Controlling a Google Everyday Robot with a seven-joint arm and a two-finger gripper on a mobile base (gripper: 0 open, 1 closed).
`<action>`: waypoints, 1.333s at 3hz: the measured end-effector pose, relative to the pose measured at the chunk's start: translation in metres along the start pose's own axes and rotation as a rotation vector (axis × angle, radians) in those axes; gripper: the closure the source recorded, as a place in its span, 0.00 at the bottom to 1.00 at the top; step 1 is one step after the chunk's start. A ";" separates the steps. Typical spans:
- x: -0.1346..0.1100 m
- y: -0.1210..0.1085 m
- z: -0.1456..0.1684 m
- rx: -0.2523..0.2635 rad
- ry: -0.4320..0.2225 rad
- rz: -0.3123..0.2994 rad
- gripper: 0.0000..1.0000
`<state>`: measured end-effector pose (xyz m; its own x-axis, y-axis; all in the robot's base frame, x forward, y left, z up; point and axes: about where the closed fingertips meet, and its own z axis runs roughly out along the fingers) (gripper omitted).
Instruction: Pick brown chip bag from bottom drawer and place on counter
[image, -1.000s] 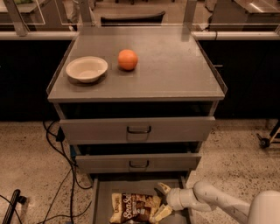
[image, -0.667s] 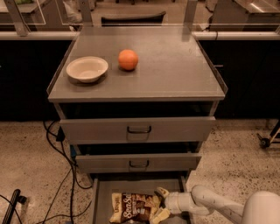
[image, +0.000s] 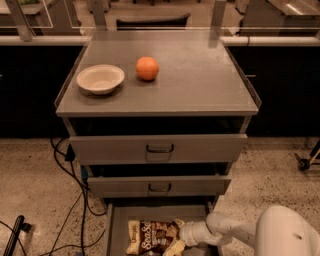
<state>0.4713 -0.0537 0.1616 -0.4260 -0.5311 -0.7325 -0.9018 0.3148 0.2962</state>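
Cream bowl (image: 100, 78) left of orange (image: 147, 68), near, not touching. Two upper drawers (image: 200, 148) partly open. Cables (image: 76, 207) trail across speckled floor (image: 30, 175) at left. Gripper (image: 175, 246) at bottom edge, centre-right.

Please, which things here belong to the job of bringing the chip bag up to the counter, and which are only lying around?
For the job:
brown chip bag, in the open bottom drawer
counter
hand, low in that drawer at the bag's right end

Only lying around:
white bowl and orange, both on the counter
cables on the floor
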 end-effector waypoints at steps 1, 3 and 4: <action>0.014 -0.017 0.022 0.049 0.111 0.051 0.00; 0.014 -0.017 0.022 0.049 0.111 0.052 0.26; 0.014 -0.017 0.022 0.049 0.111 0.052 0.50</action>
<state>0.4821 -0.0489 0.1326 -0.4797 -0.5962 -0.6438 -0.8749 0.3808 0.2993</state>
